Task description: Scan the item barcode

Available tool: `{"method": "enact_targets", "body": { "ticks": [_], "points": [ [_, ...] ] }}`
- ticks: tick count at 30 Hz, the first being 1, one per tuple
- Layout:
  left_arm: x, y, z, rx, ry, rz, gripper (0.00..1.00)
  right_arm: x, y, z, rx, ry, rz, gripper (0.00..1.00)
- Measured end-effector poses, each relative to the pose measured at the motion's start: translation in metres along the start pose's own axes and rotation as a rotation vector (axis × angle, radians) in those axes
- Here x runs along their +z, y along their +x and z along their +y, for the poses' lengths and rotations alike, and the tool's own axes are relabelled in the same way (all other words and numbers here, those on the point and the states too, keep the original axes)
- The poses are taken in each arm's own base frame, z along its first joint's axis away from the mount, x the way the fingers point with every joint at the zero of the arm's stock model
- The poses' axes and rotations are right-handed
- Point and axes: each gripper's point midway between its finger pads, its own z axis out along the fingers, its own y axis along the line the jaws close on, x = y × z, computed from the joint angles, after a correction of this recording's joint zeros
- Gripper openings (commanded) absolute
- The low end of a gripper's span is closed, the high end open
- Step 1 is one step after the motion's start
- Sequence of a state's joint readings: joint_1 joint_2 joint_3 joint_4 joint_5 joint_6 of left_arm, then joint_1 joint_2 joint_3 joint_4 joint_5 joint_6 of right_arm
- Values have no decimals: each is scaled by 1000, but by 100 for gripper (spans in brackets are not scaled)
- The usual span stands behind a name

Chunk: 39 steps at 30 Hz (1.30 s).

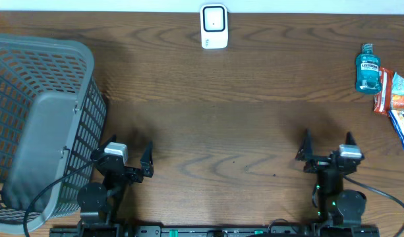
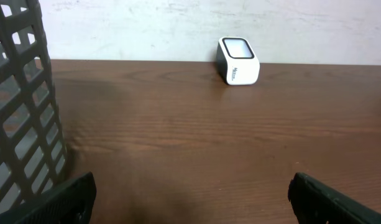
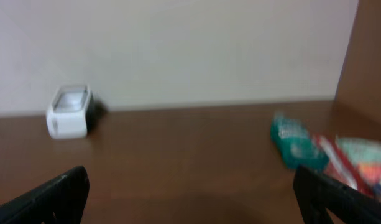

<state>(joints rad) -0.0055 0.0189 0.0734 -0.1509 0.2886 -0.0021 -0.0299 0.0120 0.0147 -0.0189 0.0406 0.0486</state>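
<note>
Overhead view: a brown wood-grain table [image 1: 221, 112] carries a white box-shaped barcode scanner [image 1: 214, 26] at the middle of its far edge. A grey plastic lattice basket [image 1: 30, 49] occupies the left side, its near corner just beside the left arm. The items for scanning lie at the far right edge, well apart from the scanner. They are a translucent teal mouthwash bottle [image 1: 368, 69] with a blue label, lying flat with its cap toward the far edge, and a cluster of crinkled snack packets [image 1: 386, 92] in red, orange, pale blue and white, close against the bottle's right side. The left gripper [image 1: 130, 151] and the right gripper [image 1: 327, 141] hover at the near edge, left and right of centre. Each has its two black fingers spread wide with nothing between them, and neither touches any item. Left wrist view: the fingers [image 2: 59, 199] show only as dark tips in the bottom corners, with the basket wall at left and the scanner ahead against a pale wall [image 2: 146, 25]. Right wrist view (blurred): the fingertips [image 3: 53, 196] fill the bottom corners, the scanner stands at left, and the bottle and packets lie at right. Their labels cannot be read, and a barcode cannot be made out.
</note>
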Motion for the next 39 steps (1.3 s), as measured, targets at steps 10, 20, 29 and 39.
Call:
{"method": "enact_targets", "body": {
  "ticks": [10,20,29,39],
  "points": [
    [0,0,0,0,0,0,98,0,16,-1,-2,3,56,99],
    [0,0,0,0,0,0,98,0,16,-1,-2,3,56,99],
    [0,0,0,0,0,0,98,0,16,-1,-2,3,56,99],
    [1,-13,0,69,-1,-67,98,0,16,-1,-2,3,56,99]
  ]
}}
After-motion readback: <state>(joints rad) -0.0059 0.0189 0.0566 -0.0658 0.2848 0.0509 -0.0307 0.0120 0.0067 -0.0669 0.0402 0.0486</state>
